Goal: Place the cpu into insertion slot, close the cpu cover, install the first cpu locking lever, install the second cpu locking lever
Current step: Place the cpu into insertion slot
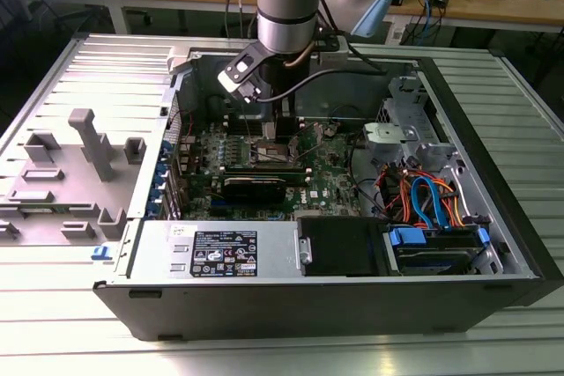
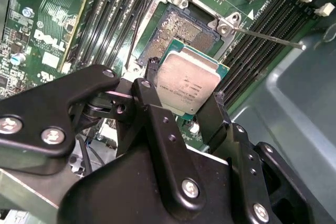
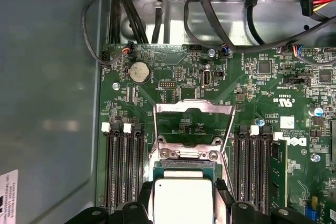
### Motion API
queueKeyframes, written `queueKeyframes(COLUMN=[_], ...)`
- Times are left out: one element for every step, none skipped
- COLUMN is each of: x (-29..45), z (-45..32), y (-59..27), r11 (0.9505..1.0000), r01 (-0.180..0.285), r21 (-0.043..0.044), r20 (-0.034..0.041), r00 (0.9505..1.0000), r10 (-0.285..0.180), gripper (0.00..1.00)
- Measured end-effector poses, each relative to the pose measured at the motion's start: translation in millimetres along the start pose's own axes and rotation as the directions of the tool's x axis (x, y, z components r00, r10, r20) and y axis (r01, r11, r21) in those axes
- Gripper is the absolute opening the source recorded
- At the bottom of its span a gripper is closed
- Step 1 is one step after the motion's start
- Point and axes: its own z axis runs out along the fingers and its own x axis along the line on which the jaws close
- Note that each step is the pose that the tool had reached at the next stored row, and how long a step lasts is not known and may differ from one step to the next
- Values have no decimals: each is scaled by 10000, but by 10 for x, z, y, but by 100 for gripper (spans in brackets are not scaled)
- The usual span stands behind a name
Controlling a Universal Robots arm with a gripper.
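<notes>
The black, jointed metal gripper (image 2: 185,83) clenches the cpu (image 2: 191,77), a flat square chip with a matte silvery top and green edge. The chip hangs over the insertion slot (image 2: 181,24), a square socket of fine contacts in a silvery rim. The cpu cover (image 3: 193,109), a thin silvery frame, stands tilted open. Long black memory slots (image 3: 123,166) flank both sides on the green motherboard (image 3: 252,82) inside the open dark computer case (image 1: 308,301).
</notes>
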Motion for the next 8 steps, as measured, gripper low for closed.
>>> queueKeyframes(x=[0, -1, -1, -1, -2, -2, -3, -3], z=[10, 22, 49, 64, 82, 109, 124, 123], y=[-1, -2, -8, -12, -16, -22, -24, -24], r11=[10000, 10000, 10000, 10000, 10000, 10000, 10000, 10000], r01=[0, 2, -1, -1, 0, 0, 1, 1], r21=[0, 0, 0, 0, 0, -1, 0, 1], r20=[0, 0, 0, 0, 0, -2, -1, 1], r00=[10000, 10000, 10000, 10000, 10000, 10000, 10000, 10000], r10=[0, -2, 1, 1, 0, 0, -1, -1], gripper=[54, 54, 54, 54, 54, 54, 54, 54])
